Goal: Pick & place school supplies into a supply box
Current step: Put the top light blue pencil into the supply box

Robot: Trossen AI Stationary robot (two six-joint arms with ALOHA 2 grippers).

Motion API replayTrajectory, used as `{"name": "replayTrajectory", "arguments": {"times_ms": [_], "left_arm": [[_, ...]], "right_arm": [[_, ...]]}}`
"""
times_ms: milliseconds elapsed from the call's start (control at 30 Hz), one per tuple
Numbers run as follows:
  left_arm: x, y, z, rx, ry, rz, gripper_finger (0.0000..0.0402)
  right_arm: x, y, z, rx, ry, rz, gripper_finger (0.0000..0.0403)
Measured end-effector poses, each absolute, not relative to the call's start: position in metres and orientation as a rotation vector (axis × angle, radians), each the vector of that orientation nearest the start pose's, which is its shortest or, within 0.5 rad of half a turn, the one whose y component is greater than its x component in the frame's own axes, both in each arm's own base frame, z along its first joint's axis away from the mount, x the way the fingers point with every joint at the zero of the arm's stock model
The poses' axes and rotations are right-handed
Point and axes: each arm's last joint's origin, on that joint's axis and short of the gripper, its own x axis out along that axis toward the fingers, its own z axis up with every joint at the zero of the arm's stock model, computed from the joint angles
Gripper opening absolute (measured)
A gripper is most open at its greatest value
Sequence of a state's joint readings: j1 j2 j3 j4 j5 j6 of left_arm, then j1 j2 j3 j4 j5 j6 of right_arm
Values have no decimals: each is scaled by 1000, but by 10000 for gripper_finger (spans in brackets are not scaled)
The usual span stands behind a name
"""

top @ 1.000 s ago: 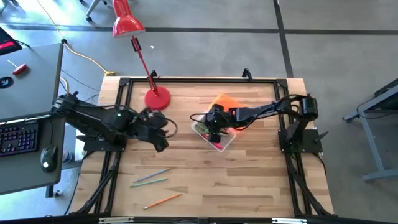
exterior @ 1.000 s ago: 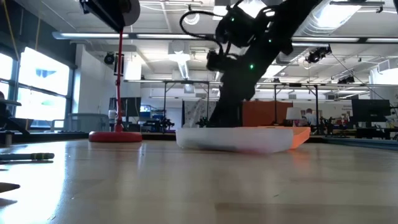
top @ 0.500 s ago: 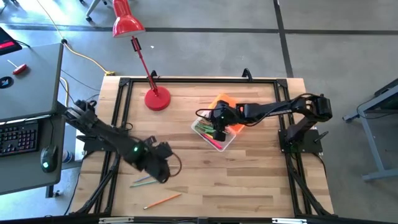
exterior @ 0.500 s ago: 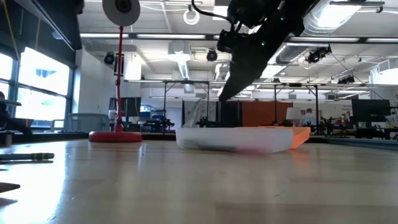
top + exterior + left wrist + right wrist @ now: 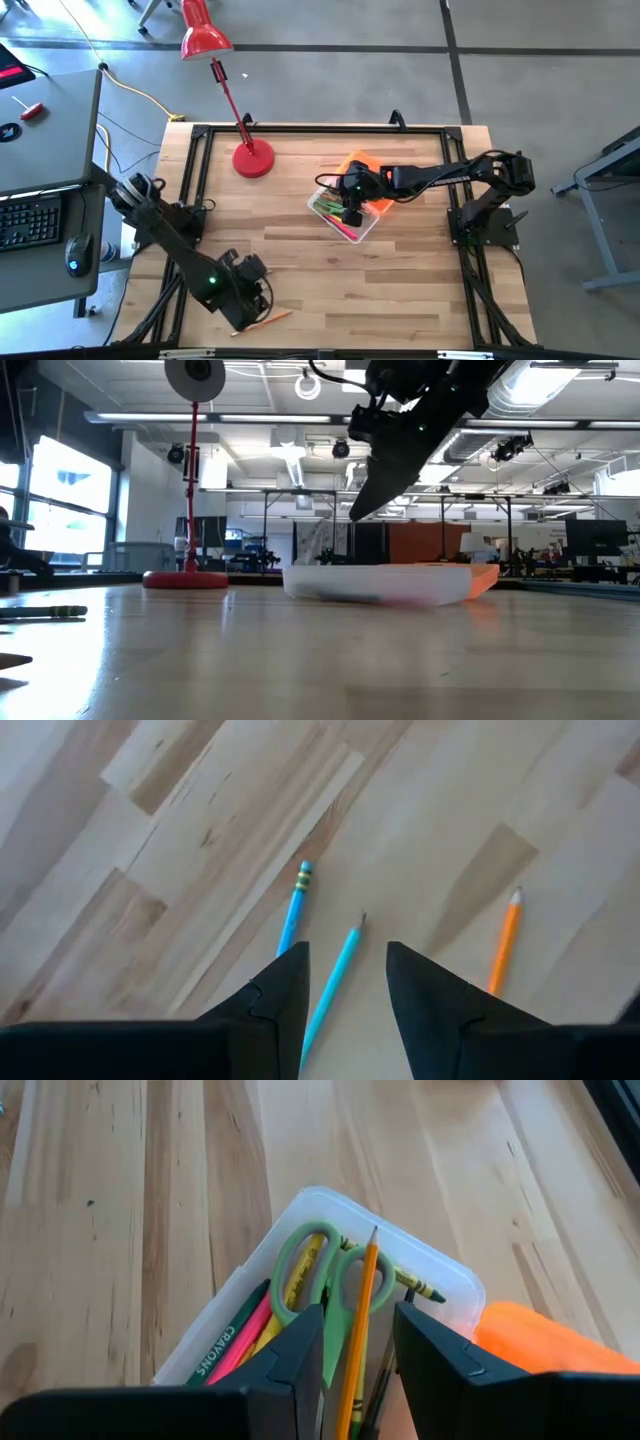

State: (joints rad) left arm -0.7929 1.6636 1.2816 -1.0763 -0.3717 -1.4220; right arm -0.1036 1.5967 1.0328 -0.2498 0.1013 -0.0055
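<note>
The clear supply box (image 5: 345,218) sits right of the table's centre, its orange lid (image 5: 365,165) lying open behind it. Green-handled scissors (image 5: 310,1275), crayons and an orange pencil (image 5: 362,1310) lie inside. My right gripper (image 5: 358,1335) hangs open above the box, over that pencil. Near the table's front left, two blue pencils (image 5: 340,965) (image 5: 293,910) and an orange pencil (image 5: 505,945) lie flat. My left gripper (image 5: 347,960) points down, open, its fingers on either side of one blue pencil and above it. The high view shows my left gripper (image 5: 252,290) there, beside the orange pencil (image 5: 265,321).
A red desk lamp stands on its round base (image 5: 252,160) at the far left, its stem leaning back off the table. Black frame rails (image 5: 190,180) run along the table's sides. A dark pencil (image 5: 40,612) lies at the left in the low view.
My left gripper has swung from the table's left middle toward the near edge, sinking and rolling, and now stands over the loose pencils. My right gripper has risen out of the box and then kept still.
</note>
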Motion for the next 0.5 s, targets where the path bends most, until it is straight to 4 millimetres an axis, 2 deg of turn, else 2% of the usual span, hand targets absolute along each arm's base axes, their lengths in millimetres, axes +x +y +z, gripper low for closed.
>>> {"name": "replayTrajectory", "arguments": {"times_ms": [100, 167, 333, 400, 500], "left_arm": [[229, -211, 224, -416, 1168, 546, 166], [235, -207, 213, -431, 1264, 591, 166], [250, -187, 194, -542, 1464, 763, 166], [256, -179, 189, -534, 1530, 743, 166], [273, -172, 184, -552, 1548, 617, 166]], "right_arm": [[331, -37, 218, -6, 808, -191, 103], [331, -37, 218, -7, 808, -190, 103], [331, -37, 218, -47, 806, -173, 103], [332, -37, 219, -54, 789, -171, 103], [333, -37, 219, -56, 787, -170, 103]]}}
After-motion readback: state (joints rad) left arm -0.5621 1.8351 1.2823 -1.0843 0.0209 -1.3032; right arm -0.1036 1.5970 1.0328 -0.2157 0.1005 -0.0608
